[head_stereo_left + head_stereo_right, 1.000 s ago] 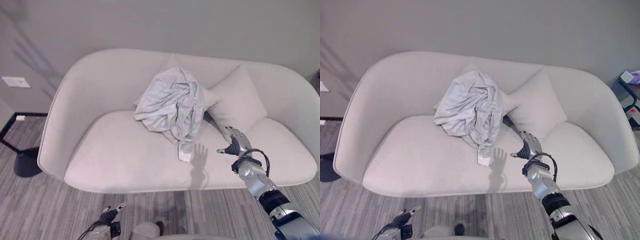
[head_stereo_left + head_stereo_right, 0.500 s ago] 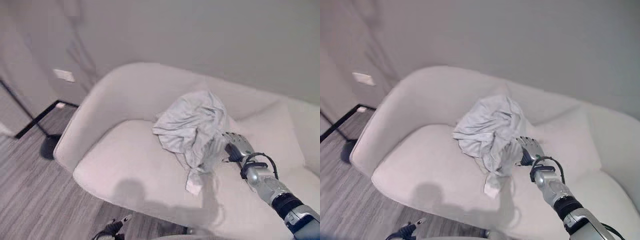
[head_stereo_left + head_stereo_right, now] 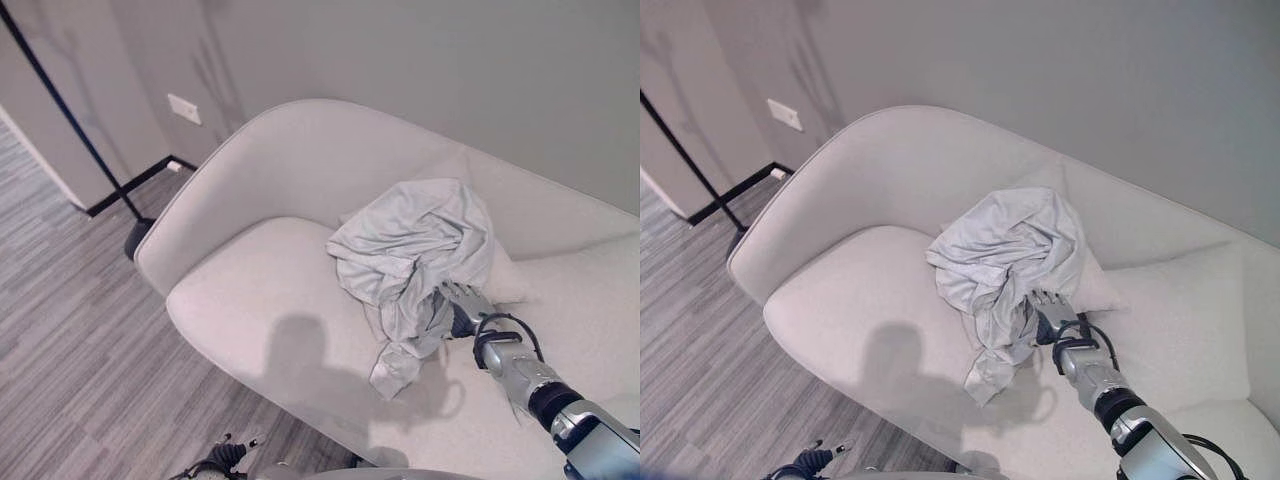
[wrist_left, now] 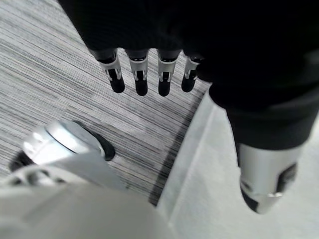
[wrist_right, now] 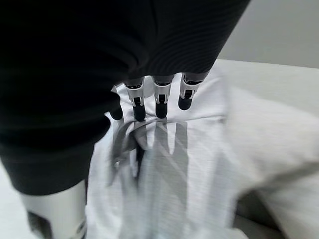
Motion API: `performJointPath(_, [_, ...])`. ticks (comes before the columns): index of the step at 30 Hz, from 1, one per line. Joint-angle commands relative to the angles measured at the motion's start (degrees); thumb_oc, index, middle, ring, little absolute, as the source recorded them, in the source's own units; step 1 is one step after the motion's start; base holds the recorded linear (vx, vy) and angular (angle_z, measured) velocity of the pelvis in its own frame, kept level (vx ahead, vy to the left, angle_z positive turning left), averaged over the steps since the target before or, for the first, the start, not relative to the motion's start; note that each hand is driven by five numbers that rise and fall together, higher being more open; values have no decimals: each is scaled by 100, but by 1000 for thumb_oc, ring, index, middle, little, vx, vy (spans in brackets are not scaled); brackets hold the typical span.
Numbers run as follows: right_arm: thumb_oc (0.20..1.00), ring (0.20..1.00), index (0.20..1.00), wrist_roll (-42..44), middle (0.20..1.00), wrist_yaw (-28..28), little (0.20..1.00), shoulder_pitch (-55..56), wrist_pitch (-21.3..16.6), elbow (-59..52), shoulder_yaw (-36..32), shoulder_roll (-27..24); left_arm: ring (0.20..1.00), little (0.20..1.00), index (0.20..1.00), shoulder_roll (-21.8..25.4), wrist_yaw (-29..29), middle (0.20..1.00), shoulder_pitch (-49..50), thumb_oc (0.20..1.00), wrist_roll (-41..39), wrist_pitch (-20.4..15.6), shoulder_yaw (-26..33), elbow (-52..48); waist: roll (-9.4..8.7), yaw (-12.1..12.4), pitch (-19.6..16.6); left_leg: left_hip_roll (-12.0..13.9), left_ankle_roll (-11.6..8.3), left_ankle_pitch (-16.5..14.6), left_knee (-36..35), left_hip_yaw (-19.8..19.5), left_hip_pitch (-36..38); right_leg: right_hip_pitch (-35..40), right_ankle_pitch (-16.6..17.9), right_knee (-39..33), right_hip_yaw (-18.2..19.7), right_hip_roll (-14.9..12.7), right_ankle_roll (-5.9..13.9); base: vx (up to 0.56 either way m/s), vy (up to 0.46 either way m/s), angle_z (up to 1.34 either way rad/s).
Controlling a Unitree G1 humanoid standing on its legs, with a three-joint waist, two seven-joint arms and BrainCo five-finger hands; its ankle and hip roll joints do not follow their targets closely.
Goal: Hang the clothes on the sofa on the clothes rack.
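Observation:
A crumpled pale grey-blue garment (image 3: 410,250) lies heaped on the light sofa (image 3: 250,300), leaning against the backrest and a cushion, with one end trailing down onto the seat (image 3: 985,375). My right hand (image 3: 462,305) is at the garment's lower right edge, fingers straight and reaching into the folds; in the right wrist view the fingertips (image 5: 160,110) hover just over the cloth (image 5: 169,174), thumb apart. My left hand (image 4: 149,74) hangs low beside the sofa's front edge with straight fingers over the floor, holding nothing. A black rack pole (image 3: 70,115) rises at the far left.
The rack's dark round base (image 3: 137,238) stands on the striped grey floor left of the sofa's arm. A pale cushion (image 3: 1180,330) lies on the seat to the right of the garment. A grey wall with a white socket plate (image 3: 184,108) runs behind.
The camera has swung, shifting the whole scene. My right hand has gone from the bare seat right of the garment up against the garment's lower edge. The garment lies as before.

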Motion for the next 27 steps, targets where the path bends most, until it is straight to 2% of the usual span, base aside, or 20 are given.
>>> performJointPath(1, [1000,1000,1000,-278,1000,-605,1000,-621,131,-281,-225,-153,1000,1000,1000,-121,222,1000,-305,1000,329,-151,125,101,291,214,292,74,-71,912,-949,-67,-43,-226,-401,713,-87,-337,486,-30,-1,31])
performJointPath(2, [1000,1000,1000,-376,1000,-984,1000,-786,300,-218,-210,-17,1000,1000,1000,-152,390,1000,-355,1000,432,-195,-68,21,405,291,408,90,-71,935,-949,-93,-152,-319,-439,767,-114,-336,477,-52,22,19])
performJointPath(3, [1000,1000,1000,-376,1000,-992,1000,-792,298,-208,-213,-15,1000,1000,1000,-152,393,1000,-361,1000,432,-194,-71,19,386,278,408,56,-70,973,-949,-108,-181,-339,-412,760,-119,-370,487,-42,15,13])
performJointPath(5, [1000,1000,1000,-464,1000,-1372,1000,-1002,498,17,-158,108,1000,1000,1000,-176,555,1000,-433,1000,494,-255,-286,-59,506,354,536,53,-73,999,-949,-133,-294,-453,-458,822,-148,-373,475,-71,35,13])
performJointPath(6, [1000,1000,1000,-610,1000,-1697,1000,-1255,786,376,-42,227,1000,1000,1000,-175,742,1000,-514,1000,568,-329,-503,-159,622,418,666,16,-76,1067,-949,-152,-431,-572,-462,861,-183,-419,479,-88,46,9])
performJointPath(7, [1000,1000,1000,-605,1000,-1715,1000,-1269,783,401,-34,239,1000,1000,1000,-176,745,1000,-519,1000,569,-328,-498,-158,618,413,664,13,-76,1070,-949,-153,-440,-584,-464,868,-183,-422,480,-89,42,7])
performJointPath(9, [1000,1000,1000,-906,1000,-2207,1000,-1504,1200,645,143,245,1000,1000,1000,-219,947,1000,-641,1000,664,-361,-745,-173,724,460,800,-46,-84,1136,-949,-139,-612,-709,-481,917,-236,-468,475,-50,26,9])
performJointPath(12, [1000,1000,1000,-962,1000,-2402,1000,-1546,1351,550,137,162,1000,1000,1000,-233,1039,1000,-695,1000,711,-385,-830,-190,746,460,835,-58,-89,1154,-949,-133,-703,-763,-495,928,-257,-489,467,-6,-6,8])
performJointPath(17, [1000,1000,1000,-1192,1000,-2652,1000,-1456,1596,-264,-197,-471,1000,1000,1000,-280,1180,1000,-730,1000,1039,-361,-900,-195,746,374,886,-41,-109,1146,-949,-122,-821,-834,-565,964,-297,-491,452,14,-15,4])
performJointPath(20, [1000,1000,1000,-1318,1000,-2807,1000,-1331,1697,-894,-612,-1085,1000,1000,1000,-295,1233,1000,-742,1000,1276,-371,-936,-259,741,280,952,-18,-114,1132,-949,-101,-876,-933,-610,1044,-312,-482,442,7,-24,6])
performJointPath(23, [1000,1000,1000,-1322,1000,-2835,1000,-1302,1719,-1046,-744,-1231,1000,1000,1000,-298,1258,1000,-749,1000,1349,-376,-988,-291,750,269,972,-9,-115,1129,-949,-95,-890,-969,-618,1068,-310,-485,441,1,-6,4])
performJointPath(27, [1000,1000,1000,-1346,1000,-3128,1000,-1062,1967,-2103,-1676,-1939,1000,1000,1000,-342,1310,1000,-767,1000,1762,-365,-1280,-587,795,128,1090,-2,-100,1119,-949,-37,-1005,-1087,-640,1087,-291,-459,444,-16,-5,-5])
